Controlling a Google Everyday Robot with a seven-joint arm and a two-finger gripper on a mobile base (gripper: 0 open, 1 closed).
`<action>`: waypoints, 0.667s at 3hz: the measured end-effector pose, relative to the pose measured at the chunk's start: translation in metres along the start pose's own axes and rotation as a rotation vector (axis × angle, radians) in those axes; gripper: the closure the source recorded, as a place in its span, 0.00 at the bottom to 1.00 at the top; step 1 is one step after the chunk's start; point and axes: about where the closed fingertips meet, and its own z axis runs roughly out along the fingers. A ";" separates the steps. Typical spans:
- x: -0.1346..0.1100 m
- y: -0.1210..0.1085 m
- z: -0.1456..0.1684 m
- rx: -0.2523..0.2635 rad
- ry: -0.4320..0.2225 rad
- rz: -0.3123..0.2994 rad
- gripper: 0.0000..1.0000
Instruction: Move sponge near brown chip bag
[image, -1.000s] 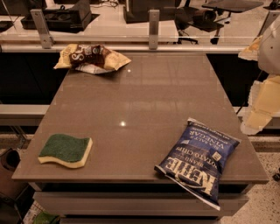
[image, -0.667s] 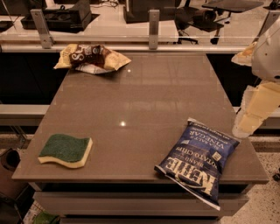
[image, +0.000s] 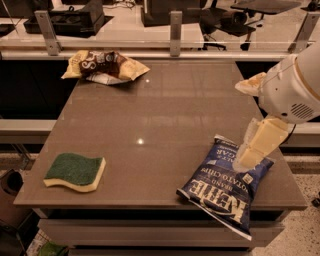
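Note:
The sponge (image: 75, 171), with a dark green top and pale yellow foam body, lies flat near the table's front left corner. The brown chip bag (image: 105, 65), wrinkled with yellow edges, lies at the far left of the table. My gripper (image: 248, 157) hangs from the white arm at the right side, pointing down and left. It sits just above the top right corner of a dark blue Kettle chip bag (image: 225, 190). It is far from the sponge and holds nothing that I can see.
The Kettle bag overhangs the front right edge of the brown table (image: 165, 115). A rail with metal posts (image: 175, 27) runs along the table's far edge. Desks and chairs stand behind it.
My arm has moved left and down from the right edge of the view, so the gripper is now over the table by the Kettle bag. The sponge and both bags have not moved.

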 end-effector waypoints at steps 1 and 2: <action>-0.022 0.015 0.013 0.010 -0.071 -0.012 0.00; -0.044 0.027 0.033 0.018 -0.124 -0.020 0.00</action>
